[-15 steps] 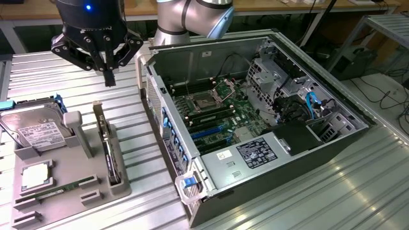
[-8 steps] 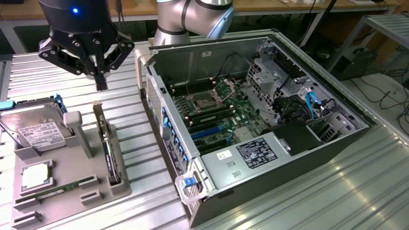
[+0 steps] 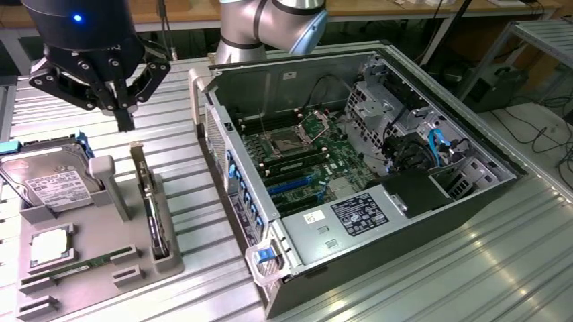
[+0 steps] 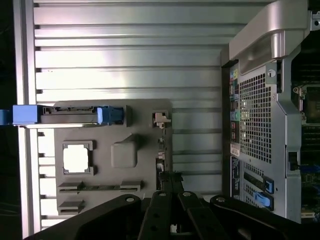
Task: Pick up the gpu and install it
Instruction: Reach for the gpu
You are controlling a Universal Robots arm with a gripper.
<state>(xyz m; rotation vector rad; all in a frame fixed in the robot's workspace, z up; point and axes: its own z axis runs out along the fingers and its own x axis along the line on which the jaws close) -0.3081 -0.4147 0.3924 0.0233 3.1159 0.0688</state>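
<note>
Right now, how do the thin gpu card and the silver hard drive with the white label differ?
The thin gpu card stands on edge, showing a narrow sliver; the silver hard drive with the white label leans back, broad face in view. The gpu card is slim, the hard drive a thicker block. Both sit in the grey holder.

My claw hangs above the gpu, upright in the tray, on the exterior view's left of the case.

Lab: open PC case, slatted bench
</note>
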